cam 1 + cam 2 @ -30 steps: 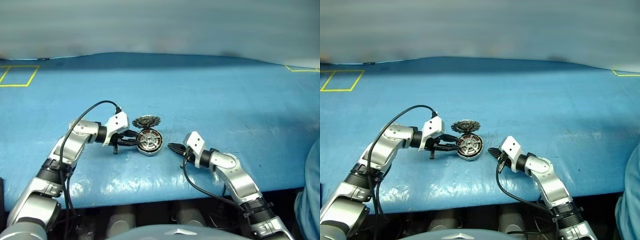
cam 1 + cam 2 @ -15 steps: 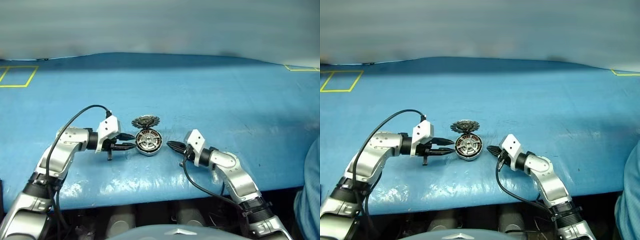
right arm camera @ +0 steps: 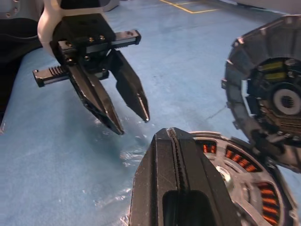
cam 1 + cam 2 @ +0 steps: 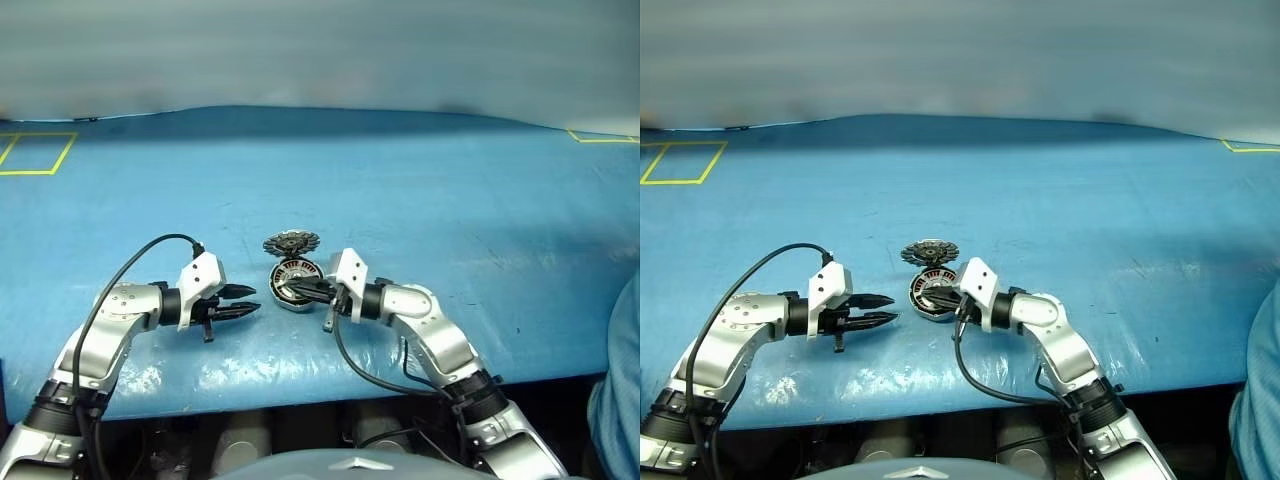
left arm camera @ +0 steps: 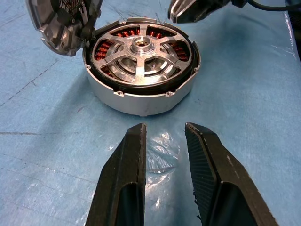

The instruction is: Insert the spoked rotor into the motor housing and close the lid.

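The spoked rotor [image 5: 141,54] is sitting in the motor housing [image 5: 141,96] mid-worktop, so I am judging the lid [image 4: 291,241], leaning on its far rim, needs closing next. My right end effector [image 4: 297,290], fingers together, is hovering over the housing; my left end effector [image 4: 245,300], slightly apart, is holding nothing.

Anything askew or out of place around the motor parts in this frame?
Yes: the lid is not flat; it leans tilted against the far rim of the motor housing. The spoked rotor already sits level inside, so the housing stands uncovered.
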